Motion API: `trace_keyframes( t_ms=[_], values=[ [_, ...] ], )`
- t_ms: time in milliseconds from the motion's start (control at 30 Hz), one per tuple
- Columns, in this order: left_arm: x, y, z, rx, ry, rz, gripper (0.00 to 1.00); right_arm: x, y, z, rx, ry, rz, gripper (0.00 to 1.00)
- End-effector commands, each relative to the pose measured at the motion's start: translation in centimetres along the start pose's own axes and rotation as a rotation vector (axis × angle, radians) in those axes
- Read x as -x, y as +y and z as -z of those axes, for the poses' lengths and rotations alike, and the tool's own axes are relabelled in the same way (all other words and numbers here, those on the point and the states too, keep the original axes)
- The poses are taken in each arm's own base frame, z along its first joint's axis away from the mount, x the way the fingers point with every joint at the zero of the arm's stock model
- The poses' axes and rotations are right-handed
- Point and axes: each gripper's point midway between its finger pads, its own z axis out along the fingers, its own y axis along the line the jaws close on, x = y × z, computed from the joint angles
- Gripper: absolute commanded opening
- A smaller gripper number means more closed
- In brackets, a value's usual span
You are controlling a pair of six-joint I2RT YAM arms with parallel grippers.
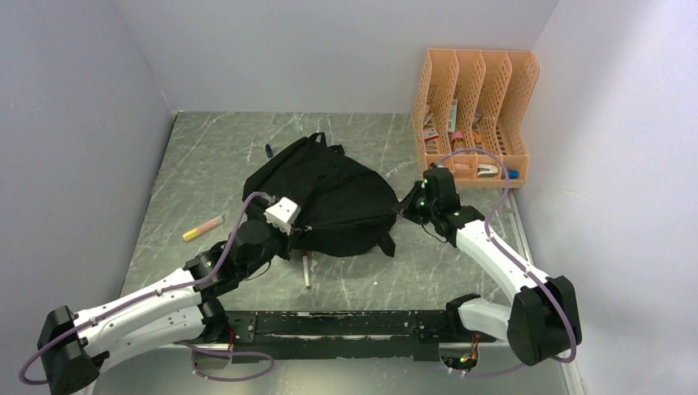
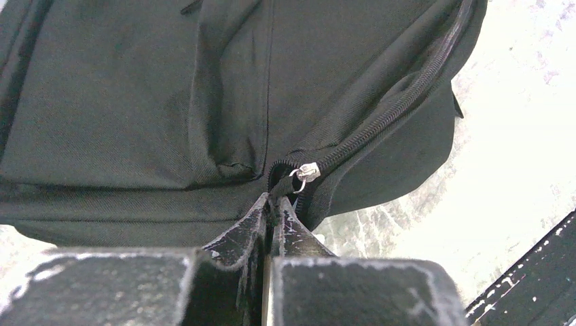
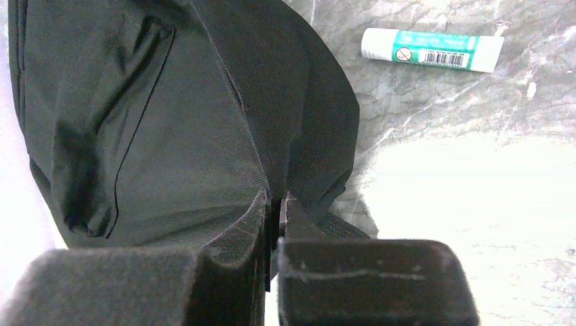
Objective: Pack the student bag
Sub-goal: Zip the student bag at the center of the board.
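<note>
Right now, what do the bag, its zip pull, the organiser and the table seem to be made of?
The bag looks like matt black woven fabric: fine weave and soft folds show up close. The zip pull is likely metal, shiny silver. The organiser is probably plastic, smooth orange with moulded slots. The table has a grey veined marble look, perhaps only a printed surface.

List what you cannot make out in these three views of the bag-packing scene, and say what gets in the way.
- Inside of the student bag: all views, its black fabric covers it.
- What the left pincer pinches beside the zip pull: left wrist view, its own tips hide it.
- Contents of the orange file organiser: top view, too small, behind slotted walls.
- Print on the green-and-white tube: right wrist view, too small.
</note>
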Motion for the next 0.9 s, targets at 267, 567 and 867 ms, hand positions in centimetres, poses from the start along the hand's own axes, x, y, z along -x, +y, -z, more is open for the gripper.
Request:
trace_keyframes(
  t_ms=[267, 567, 867],
  values=[
    [3.9, -0.1, 0.3, -0.038, -0.077, -0.202, 0.05, 2.8, -1.3, 1.9, -0.026, -0.042, 0.128, 0.28],
    [3.6, -2.5, -1.2, -0.149, -0.087, -0.183, 0.05, 5.6, 7.2, 8.2, 0.412, -0.244, 0.332, 0.43],
    [3.5, -2.3, -1.0, -0.141, -0.084, -0.186, 0.05, -2.6, 16.1, 7.9, 0.730, -0.268, 0.852, 0.36]
  ],
)
